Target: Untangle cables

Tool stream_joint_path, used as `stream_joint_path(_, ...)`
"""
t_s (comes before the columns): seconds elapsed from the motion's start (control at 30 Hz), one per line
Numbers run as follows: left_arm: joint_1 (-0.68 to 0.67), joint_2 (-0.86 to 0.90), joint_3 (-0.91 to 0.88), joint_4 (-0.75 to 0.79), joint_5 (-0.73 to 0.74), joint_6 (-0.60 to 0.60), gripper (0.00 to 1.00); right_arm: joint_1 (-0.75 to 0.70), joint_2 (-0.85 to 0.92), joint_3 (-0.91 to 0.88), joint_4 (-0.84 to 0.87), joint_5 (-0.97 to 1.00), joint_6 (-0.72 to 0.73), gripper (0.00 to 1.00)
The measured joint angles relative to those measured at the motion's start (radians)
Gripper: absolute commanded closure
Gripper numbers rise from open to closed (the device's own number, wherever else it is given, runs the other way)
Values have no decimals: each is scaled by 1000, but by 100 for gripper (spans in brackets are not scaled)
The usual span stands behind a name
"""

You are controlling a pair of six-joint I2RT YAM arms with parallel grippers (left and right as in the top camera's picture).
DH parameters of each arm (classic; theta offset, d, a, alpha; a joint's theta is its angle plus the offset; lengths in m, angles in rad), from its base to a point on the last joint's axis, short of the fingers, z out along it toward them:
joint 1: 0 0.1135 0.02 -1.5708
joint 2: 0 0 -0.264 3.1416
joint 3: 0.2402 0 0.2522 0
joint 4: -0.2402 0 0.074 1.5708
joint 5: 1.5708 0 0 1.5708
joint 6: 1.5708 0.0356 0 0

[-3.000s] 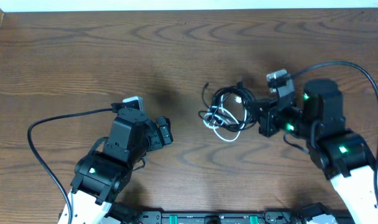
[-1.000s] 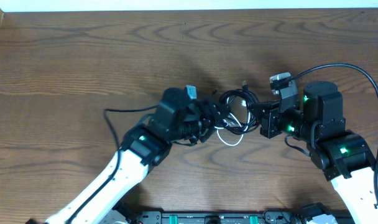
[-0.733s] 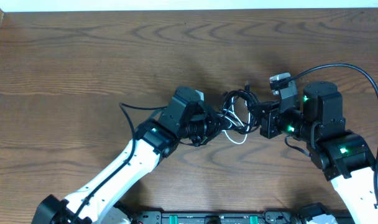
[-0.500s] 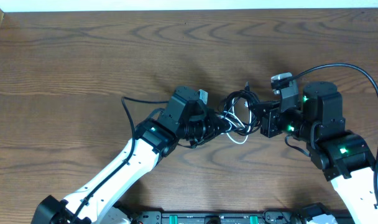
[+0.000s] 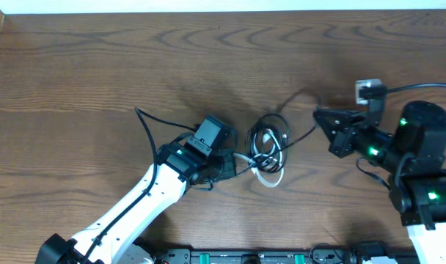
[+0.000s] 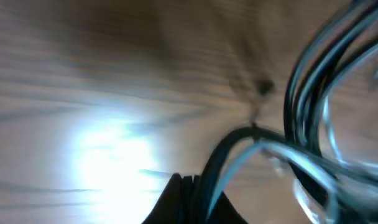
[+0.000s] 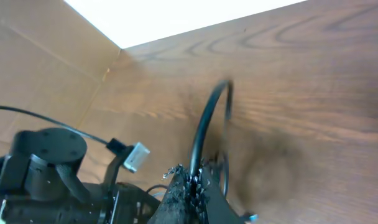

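The cables lie tangled mid-table: black loops point(image 5: 265, 139) with a white cable point(image 5: 271, 180) curling out below them. My left gripper point(image 5: 234, 163) is at the tangle's left side. In the blurred left wrist view its jaws are shut on a black cable point(image 6: 239, 138) and a pale strand point(image 6: 282, 152) beside it, with more loops point(image 6: 307, 87) to the right. My right gripper point(image 5: 322, 117) is right of the tangle, shut on a black cable point(image 7: 207, 118) that arcs up from its fingertips point(image 7: 195, 183) and runs taut back to the tangle.
The arms' own thick black wires point(image 5: 146, 121) trail over the table, one by the left arm, one above the right arm point(image 5: 421, 86). The left arm's body point(image 7: 49, 162) shows in the right wrist view. A cardboard wall point(image 7: 33, 56) stands at the table's far left.
My left gripper closed on cables at the tangle and drew back left. My right gripper pulled away to the right with its black cable, stretching the tangle apart.
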Motion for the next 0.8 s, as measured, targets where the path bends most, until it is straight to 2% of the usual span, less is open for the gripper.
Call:
stream_joint_path(0.13, 20, 0, 0, -33, -92, 8, 92, -47, -13, 0, -13, -9, -5, 99)
stream_joint_path(0.23, 47, 0, 0, -26, -126, -35, 92, -54, -12, 0, -49, -9, -7, 96)
stream_joint_path(0.4, 96, 0, -3, 101, -67, -107, 92, -57, -6, 1, -157, 29, -14, 90)
stream_joint_path(0.43, 107, 0, -4, 150, -28, -113, 92, -57, -2, 1, -184, 40, -16, 86)
stream_joint_path(0.53, 134, 0, -5, 283, 82, -110, 92, -58, 13, 1, -240, 63, -15, 63)
stream_joint_path(0.7, 162, 0, -12, 561, 326, -63, 92, -57, 40, 1, -315, 82, -21, 51)
stream_joint_path(0.77, 163, 0, -14, 669, 428, -46, 92, -57, 52, 1, -334, 87, -18, 39)
stream_joint_path(0.8, 163, 0, -15, 728, 480, -40, 92, -57, 58, 1, -340, 88, -14, 38)
